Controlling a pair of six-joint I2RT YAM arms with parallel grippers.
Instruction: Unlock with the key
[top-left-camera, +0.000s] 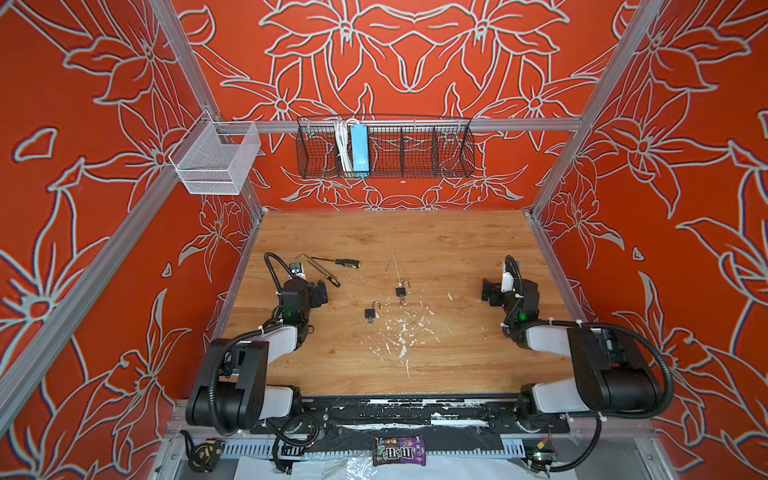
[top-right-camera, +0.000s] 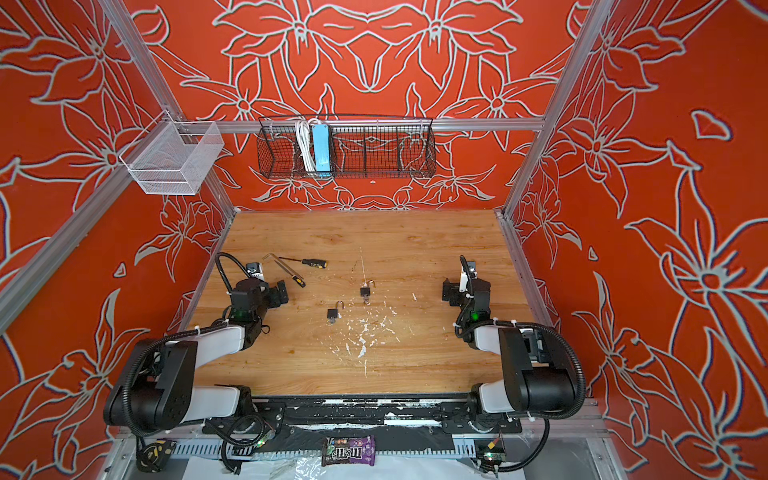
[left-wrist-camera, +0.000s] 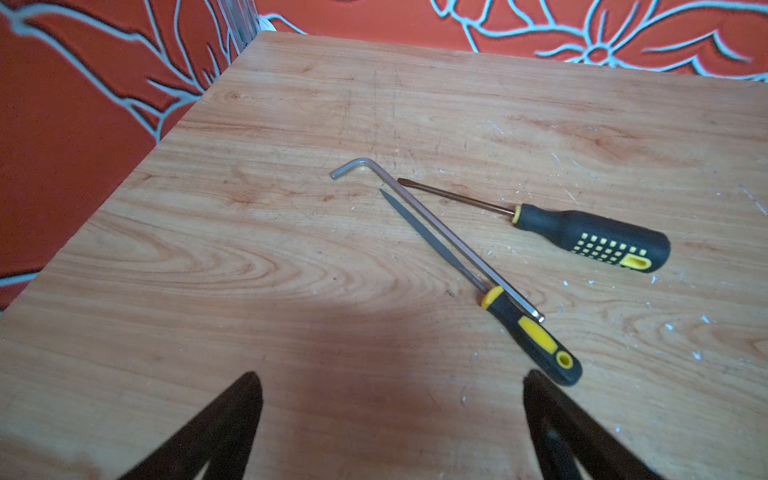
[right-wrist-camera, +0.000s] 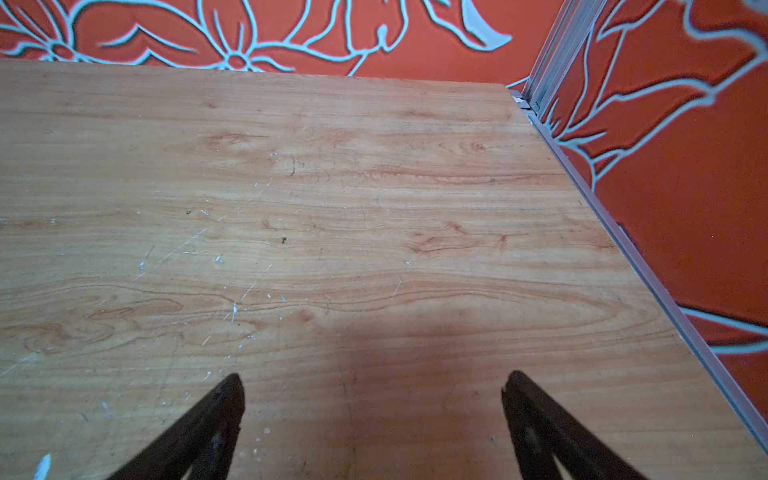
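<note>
A: Padlock position vs tools?
B: On surface (top-left-camera: 415, 241), near padlock (top-left-camera: 370, 312) flat, 4 o'clock from left tool (top-left-camera: 322, 291), closest to it. Then far padlock (top-left-camera: 401, 291) at its 3 o'clock, 9 o'clock from right tool (top-left-camera: 487, 292).
A: Axis? Grip?
B: Both 6-to-12, key (top-left-camera: 368, 321) end at 6, shackles apparently sprung already. Both tools spread wide, empty, clear of both padlocks. Left arm likely the better pick for the near one.

Red floral-patterned walls (top-left-camera: 104, 208), aluminium frame rails (top-left-camera: 519, 124), wooden tabletop (top-left-camera: 415, 237), black wire basket (top-left-camera: 415, 158), white mesh basket (top-left-camera: 208, 166)
</note>
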